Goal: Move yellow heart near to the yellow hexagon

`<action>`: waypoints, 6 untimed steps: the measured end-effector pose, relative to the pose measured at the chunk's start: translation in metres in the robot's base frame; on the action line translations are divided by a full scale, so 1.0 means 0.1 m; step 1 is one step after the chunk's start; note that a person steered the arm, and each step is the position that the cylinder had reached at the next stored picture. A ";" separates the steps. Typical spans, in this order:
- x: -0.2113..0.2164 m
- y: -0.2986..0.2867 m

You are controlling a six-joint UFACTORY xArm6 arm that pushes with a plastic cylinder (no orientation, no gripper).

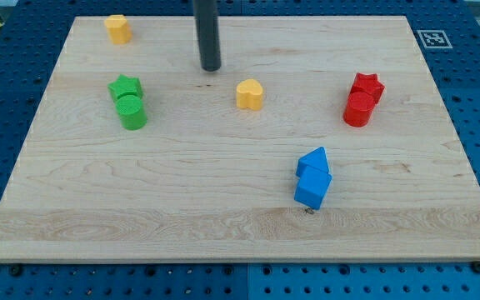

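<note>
The small yellow heart-shaped block [250, 94] lies flat on the pale wooden desk [223, 200], a little above the middle of the view. It looks like a light, stiff solid piece with smooth sides, so I judge it will slide readily over the wood and may twist if pushed off centre. There is nothing to take hold of it with: the arm ends in a straight dark rod with no fingers to spread or press together, so no grasp state applies. The best contact, in my judgement, is the block's face on the view's right and slightly lower side, pressed squarely through its middle.

My tip [211, 68] stands to the view's upper left of the yellow heart-shaped block, near it but clearly apart, with bare wood between. The yellow hexagonal block [118, 28] sits well away in the view's upper left corner, so my tip lies roughly between the two, on the wrong side for a push towards the hexagon.

A green star-shaped block [125, 86] touching a green round block [132, 112] lies below that route on the view's left.
</note>
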State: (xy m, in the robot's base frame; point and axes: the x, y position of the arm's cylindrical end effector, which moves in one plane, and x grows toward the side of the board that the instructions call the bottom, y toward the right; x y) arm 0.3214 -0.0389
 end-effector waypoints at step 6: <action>0.75 0.49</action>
State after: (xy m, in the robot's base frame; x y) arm 0.3959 0.0105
